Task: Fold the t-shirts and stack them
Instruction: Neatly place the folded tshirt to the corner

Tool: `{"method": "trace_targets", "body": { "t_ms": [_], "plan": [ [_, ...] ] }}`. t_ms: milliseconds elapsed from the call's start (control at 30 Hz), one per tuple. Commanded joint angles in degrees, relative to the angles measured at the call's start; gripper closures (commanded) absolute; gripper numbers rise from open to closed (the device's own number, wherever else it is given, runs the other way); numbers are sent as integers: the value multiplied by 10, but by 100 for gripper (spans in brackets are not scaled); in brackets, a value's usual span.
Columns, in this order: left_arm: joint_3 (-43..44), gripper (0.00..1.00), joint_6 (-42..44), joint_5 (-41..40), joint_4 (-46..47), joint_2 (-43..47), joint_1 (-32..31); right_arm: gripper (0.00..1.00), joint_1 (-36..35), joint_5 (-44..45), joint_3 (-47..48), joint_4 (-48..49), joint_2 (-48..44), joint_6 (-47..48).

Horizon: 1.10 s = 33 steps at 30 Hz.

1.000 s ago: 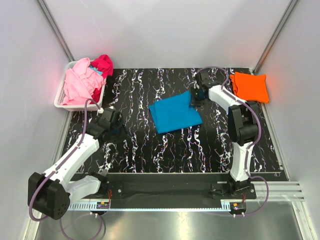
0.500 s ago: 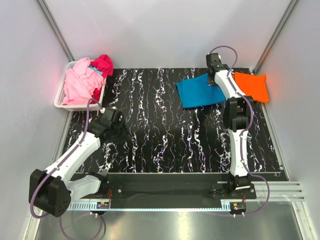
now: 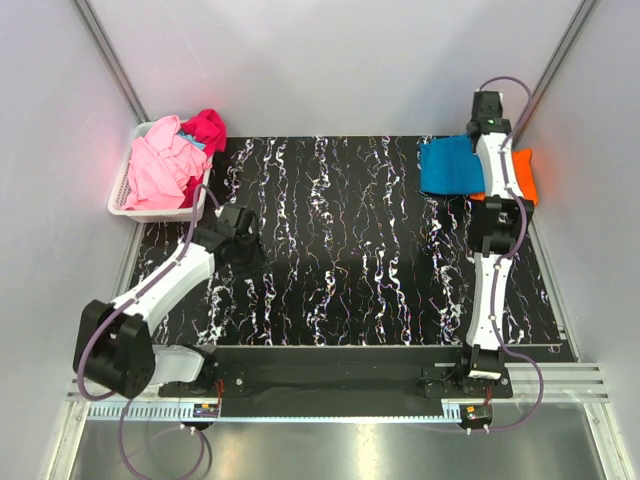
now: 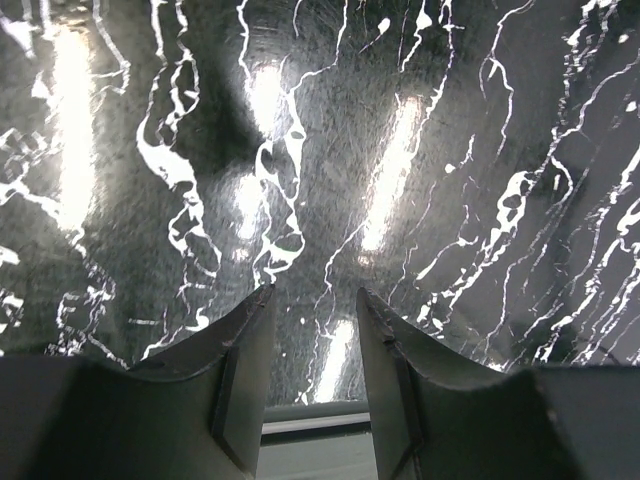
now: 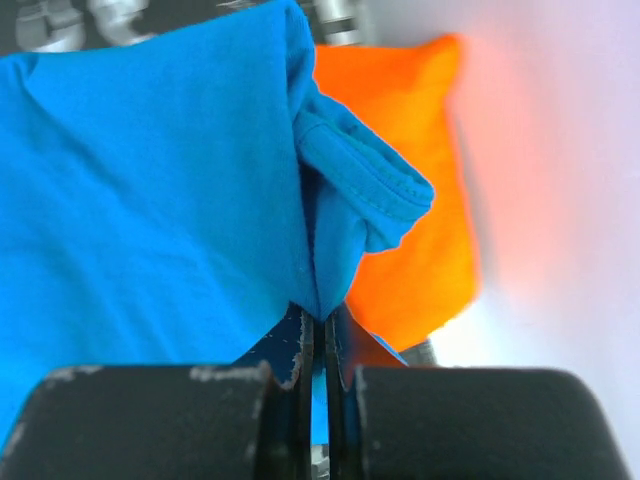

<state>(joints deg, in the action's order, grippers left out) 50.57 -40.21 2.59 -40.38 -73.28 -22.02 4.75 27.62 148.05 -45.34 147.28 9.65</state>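
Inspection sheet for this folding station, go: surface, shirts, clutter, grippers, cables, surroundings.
Surface: black white-veined mat.
Job's things: blue t-shirt, folded, far right beside orange t-shirt; pink t-shirt and magenta t-shirt heaped in white basket, far left.
Clutter: nothing seen.
Grippers: left gripper open above the mat, holding nothing; right gripper shut on the blue t-shirt's edge.
Cables: purple cable looped along each arm.
Surroundings: white walls; metal rail at the near edge.

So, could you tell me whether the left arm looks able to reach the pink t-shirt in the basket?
Probably yes: the left gripper is open and empty, close beside the basket, and the pink t-shirt lies on top, uncovered.
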Motion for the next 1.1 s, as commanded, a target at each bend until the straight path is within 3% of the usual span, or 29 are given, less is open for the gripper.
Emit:
{"method": "trace_targets", "body": {
  "t_ms": [0, 500, 933, 1067],
  "plan": [
    [32, 58, 20, 25, 31, -37, 2, 100, 21, 33, 35, 45, -31, 31],
    [26, 60, 20, 47, 106, -126, 2, 100, 97, 118, 43, 148, -16, 8],
    [34, 61, 21, 58, 128, -167, 2, 100, 117, 112, 6, 166, 12, -12],
    [28, 61, 20, 60, 130, -163, 2, 56, 116, 92, 0, 155, 2, -23]
  ]
}}
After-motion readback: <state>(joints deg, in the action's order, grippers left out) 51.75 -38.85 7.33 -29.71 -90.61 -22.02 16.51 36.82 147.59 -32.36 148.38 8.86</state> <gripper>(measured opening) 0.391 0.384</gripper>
